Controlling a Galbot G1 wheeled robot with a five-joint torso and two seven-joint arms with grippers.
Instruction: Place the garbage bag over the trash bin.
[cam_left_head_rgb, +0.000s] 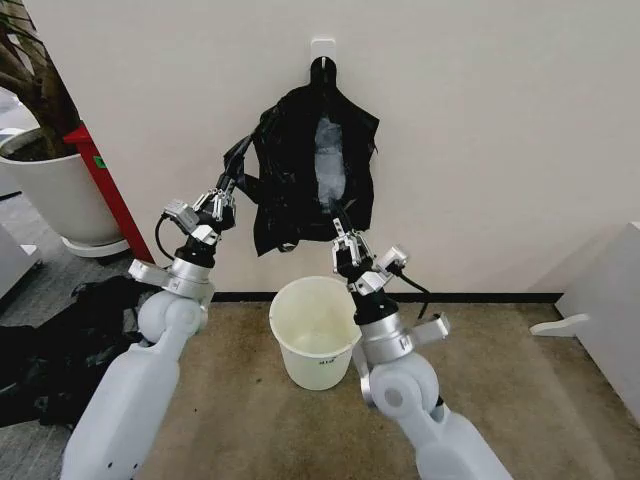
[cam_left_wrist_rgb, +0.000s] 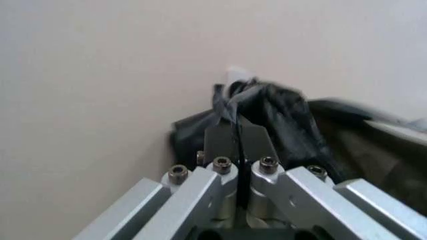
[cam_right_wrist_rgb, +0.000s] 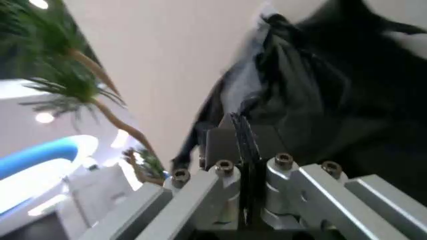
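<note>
- The garbage bag (cam_left_head_rgb: 300, 165) hangs flat on the wall from a white wall hook (cam_left_head_rgb: 322, 48), directly above the trash bin (cam_left_head_rgb: 314, 330), which stands on the carpet against the wall between the 2 arms.
- The left claw (cam_left_head_rgb: 222, 199) is pinched shut on the bag's left edge; in the left wrist view its fingers (cam_left_wrist_rgb: 220, 142) meet with black film trapped between them.
- The right claw (cam_left_head_rgb: 345, 243) is clamped on the bag's lower middle; the right wrist view shows its fingers (cam_right_wrist_rgb: 223, 142) pressed together on a fold of plastic.
- Biggest risk, I'd say: the bag is looped on the hook, so pulling down or outward could stretch or tear the thin film before it comes free.
- Next risk: each claw holds only a thin pinch of slippery plastic, so a tug may let one side slide out and leave the bag dangling from 1 point.
- Smaller risk: if both layers are pinched together, the mouth would stay closed and would not go over the rim.
- Least: the bin looks light, and a low swing of the right arm could knock it aside.
- Count: 1 heap of black plastic (cam_left_head_rgb: 70, 345) on the floor at left, 1 white plant pot (cam_left_head_rgb: 50, 190), 1 garbage bag, 1 trash bin, 2 claws, 1 hook.
</note>
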